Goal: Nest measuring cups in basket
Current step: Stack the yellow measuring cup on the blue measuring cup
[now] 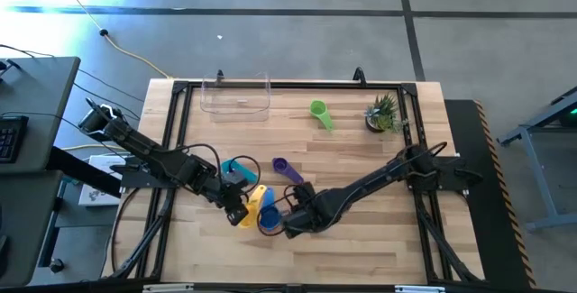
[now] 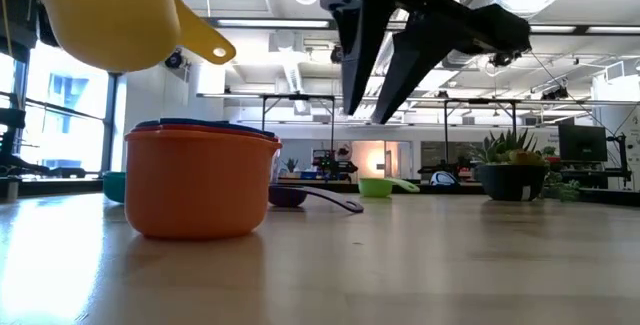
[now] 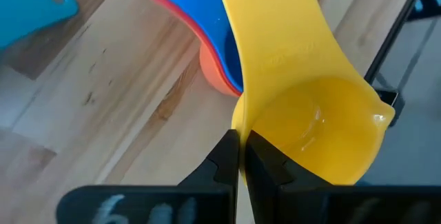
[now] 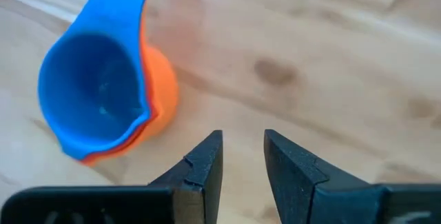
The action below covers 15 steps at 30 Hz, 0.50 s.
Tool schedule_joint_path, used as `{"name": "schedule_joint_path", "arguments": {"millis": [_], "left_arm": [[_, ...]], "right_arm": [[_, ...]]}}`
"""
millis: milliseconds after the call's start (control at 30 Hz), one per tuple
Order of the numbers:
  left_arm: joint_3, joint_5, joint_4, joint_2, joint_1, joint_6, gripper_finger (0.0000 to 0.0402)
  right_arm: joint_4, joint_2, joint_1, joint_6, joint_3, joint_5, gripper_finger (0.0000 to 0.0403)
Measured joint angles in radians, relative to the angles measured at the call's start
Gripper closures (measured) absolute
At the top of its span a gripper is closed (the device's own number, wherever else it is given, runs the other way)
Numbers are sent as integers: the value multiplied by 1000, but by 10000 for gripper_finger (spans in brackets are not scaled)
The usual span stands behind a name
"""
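My left gripper point(image 3: 240, 156) is shut on a yellow measuring cup point(image 3: 310, 114), held in the air at the near middle of the table point(image 1: 255, 205). Just right of it stands a stack with a blue cup point(image 4: 93, 89) nested in an orange one point(image 2: 200, 180). My right gripper point(image 4: 242, 155) hangs open beside and above that stack point(image 1: 293, 225), with nothing between its fingers. Teal point(image 1: 239, 169), purple point(image 1: 287, 169) and green point(image 1: 320, 113) cups lie on the wood. The clear basket point(image 1: 236, 95) stands at the far edge. My left gripper pinches the yellow cup's wall at the rim point(image 3: 238, 117) between its two fingers, about a quarter turn round from the handle. The fingers come from above, slanting down. The cup is lifted clear of the table and tilted, and its handle point(image 2: 205, 43) sticks out over the stack.
A small potted plant point(image 1: 383, 113) stands at the far right. A black frame point(image 1: 180, 86) runs around the tabletop. Bare wood lies between the stack and the basket, and at the near right.
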Motion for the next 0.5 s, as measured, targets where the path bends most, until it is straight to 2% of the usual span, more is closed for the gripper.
{"name": "schedule_joint_path", "arguments": {"millis": [233,500], "left_arm": [[0,-52,39,0,0,-146,397],[0,-129,78,0,0,-274,397]], "right_arm": [[-112,-73,-65,-233,0,20,305],[-136,-151,-156,-580,0,47,305]]}}
